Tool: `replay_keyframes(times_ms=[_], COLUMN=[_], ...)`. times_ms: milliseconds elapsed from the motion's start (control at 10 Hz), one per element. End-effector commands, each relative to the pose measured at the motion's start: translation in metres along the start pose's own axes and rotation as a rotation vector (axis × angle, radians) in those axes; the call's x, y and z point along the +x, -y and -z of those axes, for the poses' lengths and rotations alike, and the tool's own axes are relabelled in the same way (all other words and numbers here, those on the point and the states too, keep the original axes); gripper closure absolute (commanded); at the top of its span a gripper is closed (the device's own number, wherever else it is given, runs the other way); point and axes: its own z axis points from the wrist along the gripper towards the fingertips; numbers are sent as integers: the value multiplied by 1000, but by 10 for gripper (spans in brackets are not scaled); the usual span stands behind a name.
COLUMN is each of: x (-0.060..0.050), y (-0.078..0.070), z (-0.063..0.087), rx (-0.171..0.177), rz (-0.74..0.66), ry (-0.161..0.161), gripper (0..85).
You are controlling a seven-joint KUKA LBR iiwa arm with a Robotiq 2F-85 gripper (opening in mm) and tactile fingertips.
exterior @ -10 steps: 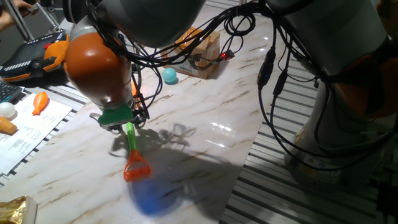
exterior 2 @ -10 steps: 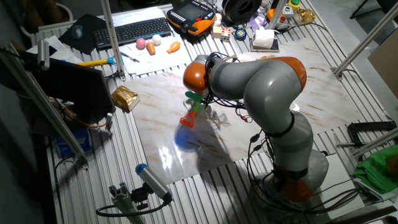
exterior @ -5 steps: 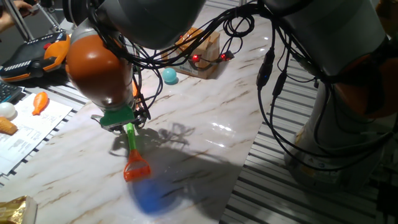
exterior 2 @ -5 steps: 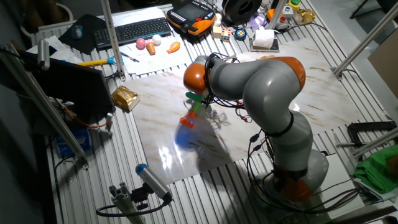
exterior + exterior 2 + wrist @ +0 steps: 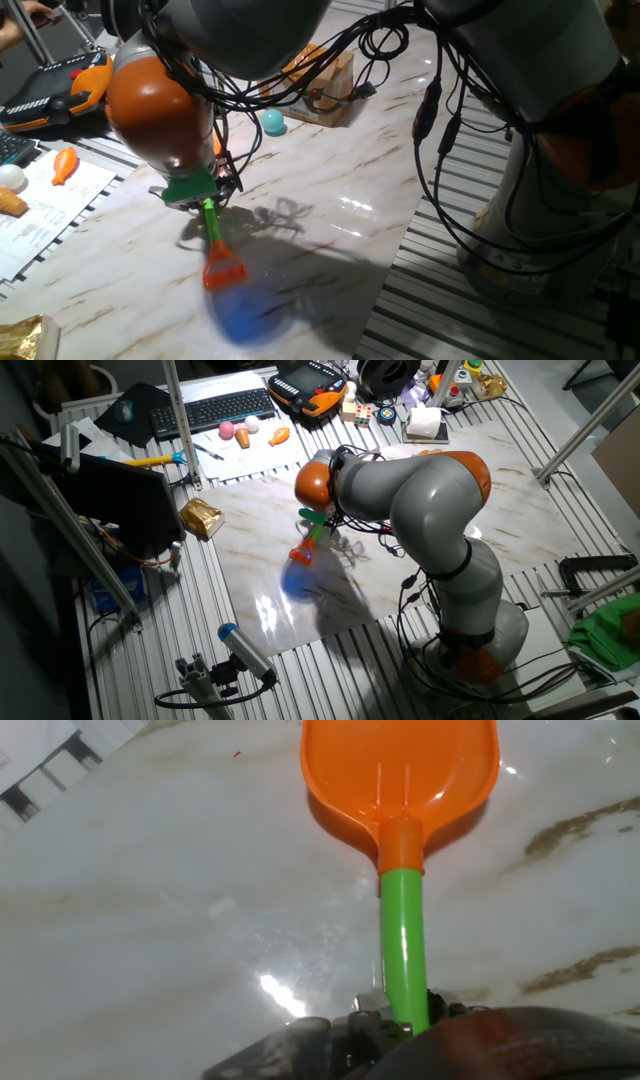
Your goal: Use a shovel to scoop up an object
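Note:
My gripper (image 5: 206, 200) is shut on the thin green shaft of the shovel (image 5: 214, 240). The flat orange blade (image 5: 223, 271) is nearly level and rests at or just above the marble tabletop. In the hand view the shaft (image 5: 403, 945) runs up from my gripper (image 5: 400, 1018) to the empty blade (image 5: 400, 765). The shovel also shows in the other fixed view (image 5: 306, 548). The small teal-blue ball (image 5: 273, 122) lies on the table far behind the gripper, well apart from the blade, next to the cardboard box. The D-shaped end is hidden.
A brown cardboard box (image 5: 325, 85) with cables stands behind the ball. An orange carrot toy (image 5: 64, 163) lies on paper at the left. A gold packet (image 5: 200, 517) lies at the marble's left edge. A keyboard (image 5: 210, 408) and a puzzle cube (image 5: 357, 412) are at the back.
My gripper has closed further and the shovel has shifted very slightly to the right; the blade sits a touch further right on the marble. The ball has not moved.

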Motion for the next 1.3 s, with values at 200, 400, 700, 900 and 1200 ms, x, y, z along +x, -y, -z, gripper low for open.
replay_keyframes(times_ms=[200, 400, 700, 900, 1200], x=[-3, -6, -17, -21, -25], y=[0, 2, 4, 6, 8], z=[5, 15, 41, 53, 60], rx=[12, 26, 22, 30, 22], rz=[-58, -114, -190, -196, -266], ry=[-34, -59, -163, -190, -254], gripper=[843, 843, 843, 843, 843])
